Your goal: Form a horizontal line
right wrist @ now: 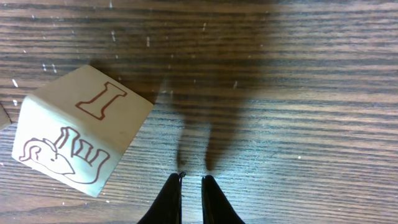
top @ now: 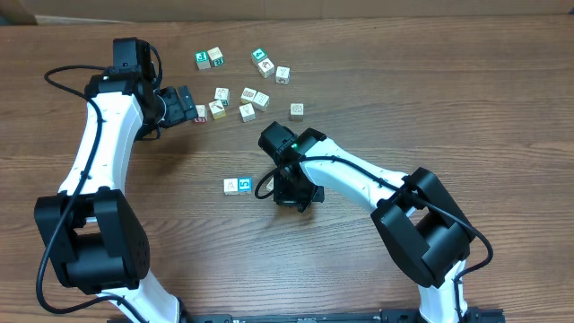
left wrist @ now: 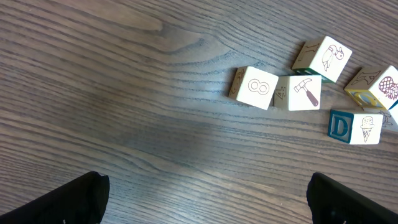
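the row so far is two cubes on the wooden table (top: 430, 99): the blue "5" cube (top: 244, 185) and a whitish cube (top: 231, 186) touching it, side by side, on the side away from the right gripper (top: 290, 197).

the right gripper stands near the "5" cube on its other side, with a strip of bare table between them. in the right wrist view its fingertips (right wrist: 171, 196) are pressed almost together with nothing pinched between them, pointing down at bare wood. just beside them lies a whitish cube with a red outlined letter i and an elephant drawing (right wrist: 81, 130), turned askew to the grain and touching neither finger. the overhead view does not show where this cube lies relative to the "5" cube.

the left gripper (top: 194, 106) is well apart from the "5" cube, further up the table, at the edge of a loose scatter of cubes. its jaws are spread wide and hold nothing; the left wrist view shows only the two black fingers (left wrist: 74, 202) in the bottom corners. ahead of them lie a cube with an "8" (left wrist: 258, 87) touching a hammer cube (left wrist: 305, 92), then a bird cube (left wrist: 326, 57), a pineapple cube (left wrist: 376, 87) and a blue "d" cube with an ice cream (left wrist: 357, 126).

two green-faced cubes (top: 203, 59) lie farthest from the "5" cube.
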Controlling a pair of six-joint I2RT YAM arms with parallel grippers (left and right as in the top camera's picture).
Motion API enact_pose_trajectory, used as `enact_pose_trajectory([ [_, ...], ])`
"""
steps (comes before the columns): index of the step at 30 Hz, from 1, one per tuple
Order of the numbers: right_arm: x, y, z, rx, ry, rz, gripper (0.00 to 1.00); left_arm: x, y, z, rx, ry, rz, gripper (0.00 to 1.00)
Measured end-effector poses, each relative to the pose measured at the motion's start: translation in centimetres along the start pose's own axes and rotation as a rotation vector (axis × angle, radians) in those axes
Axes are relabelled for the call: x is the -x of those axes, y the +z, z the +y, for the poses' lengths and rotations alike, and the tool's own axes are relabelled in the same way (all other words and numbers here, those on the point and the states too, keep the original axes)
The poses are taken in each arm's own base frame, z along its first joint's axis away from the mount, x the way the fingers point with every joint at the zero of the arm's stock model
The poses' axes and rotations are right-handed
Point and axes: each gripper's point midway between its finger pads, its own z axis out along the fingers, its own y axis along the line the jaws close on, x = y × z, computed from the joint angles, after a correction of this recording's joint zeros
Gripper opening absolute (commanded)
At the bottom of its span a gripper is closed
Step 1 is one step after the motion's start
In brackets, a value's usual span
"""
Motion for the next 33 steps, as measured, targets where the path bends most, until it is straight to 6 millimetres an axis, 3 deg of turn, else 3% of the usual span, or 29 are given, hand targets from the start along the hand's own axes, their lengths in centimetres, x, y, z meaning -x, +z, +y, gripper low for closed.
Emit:
enact_pose_trajectory([
  [33, 0.81, -0.02, 0.40, 0.013, -0.004, -0.036, 0.09, 0.00, 0.00, 0.00, 0.000, 0.000, 0.000, 1.00],
])
